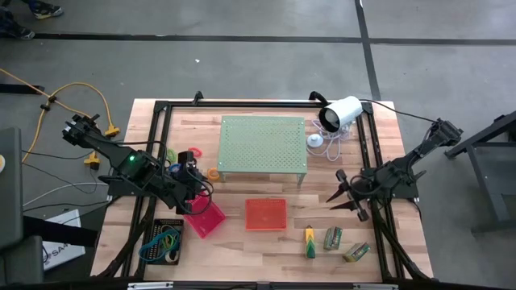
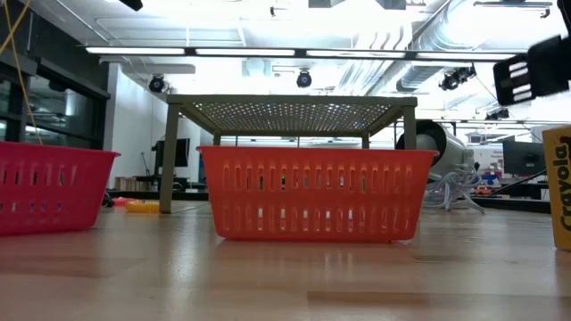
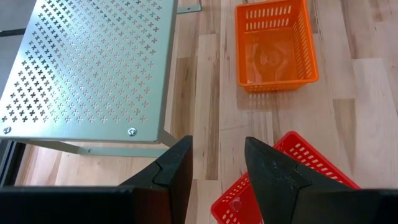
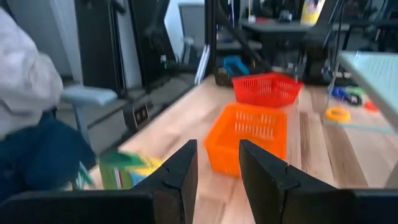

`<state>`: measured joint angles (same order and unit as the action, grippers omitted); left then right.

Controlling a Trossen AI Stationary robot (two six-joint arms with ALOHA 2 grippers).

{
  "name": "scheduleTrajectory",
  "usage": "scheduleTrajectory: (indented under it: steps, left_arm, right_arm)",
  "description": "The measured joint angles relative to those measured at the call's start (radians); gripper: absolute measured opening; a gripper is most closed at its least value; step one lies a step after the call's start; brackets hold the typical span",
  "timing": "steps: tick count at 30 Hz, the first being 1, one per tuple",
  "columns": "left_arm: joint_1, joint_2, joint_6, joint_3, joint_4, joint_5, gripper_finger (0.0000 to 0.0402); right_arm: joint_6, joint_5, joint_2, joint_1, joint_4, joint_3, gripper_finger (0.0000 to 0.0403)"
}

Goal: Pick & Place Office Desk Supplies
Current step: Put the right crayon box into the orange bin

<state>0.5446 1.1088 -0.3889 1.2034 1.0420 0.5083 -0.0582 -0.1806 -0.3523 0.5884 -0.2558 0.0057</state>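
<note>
Near the table's front right lie a yellow-green Crayola box and two green-labelled packs (image 1: 333,238) (image 1: 355,252), flat on the wood. Coloured rubber bands (image 1: 164,239) fill a black tray at the front left. An orange ring (image 1: 213,173) and a pink ring (image 1: 193,151) lie left of the pale green stand (image 1: 264,145). My left gripper (image 3: 217,165) hangs open above the red-pink tray (image 3: 292,180), nothing between its fingers. My right gripper (image 4: 217,168) is open and level at the table's right side (image 1: 337,200), pointing toward the orange tray (image 4: 249,134).
The orange tray (image 1: 265,213) stands mid-table in front of the stand, the red-pink tray (image 1: 205,219) to its left. A white device (image 1: 339,113) with its cable sits at the far right. A person's sleeve (image 4: 25,81) shows beyond the table's near edge.
</note>
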Motion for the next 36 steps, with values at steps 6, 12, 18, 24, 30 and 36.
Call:
scheduleTrajectory:
  steps: [6, 12, 18, 24, 30, 36]
  left_arm:
    - [0.000, 0.000, 0.000, 0.000, 0.000, 0.000, 0.0138]
    - [0.000, 0.000, 0.000, 0.000, 0.000, 0.000, 0.0138]
    - [0.000, 0.000, 0.000, 0.000, 0.000, 0.000, 0.0138]
    - [0.000, 0.000, 0.000, 0.000, 0.000, 0.000, 0.0138]
    - [0.000, 0.000, 0.000, 0.000, 0.000, 0.000, 0.0138]
    - [0.000, 0.000, 0.000, 0.000, 0.000, 0.000, 0.0138]
  right_arm:
    - [0.000, -0.003, 0.000, 0.000, -0.122, 0.000, 0.0106]
    - [0.000, -0.025, -0.002, 0.000, -0.142, 0.028, 0.0106]
    - [0.021, -0.027, -0.045, 0.000, -0.138, 0.096, 0.0106]
    - [0.037, -0.029, -0.136, 0.000, -0.054, 0.228, 0.0106]
    - [0.038, -0.027, -0.272, 0.000, 0.107, 0.410, 0.0106]
    - [0.037, -0.021, -0.407, 0.011, 0.221, 0.562, 0.0106]
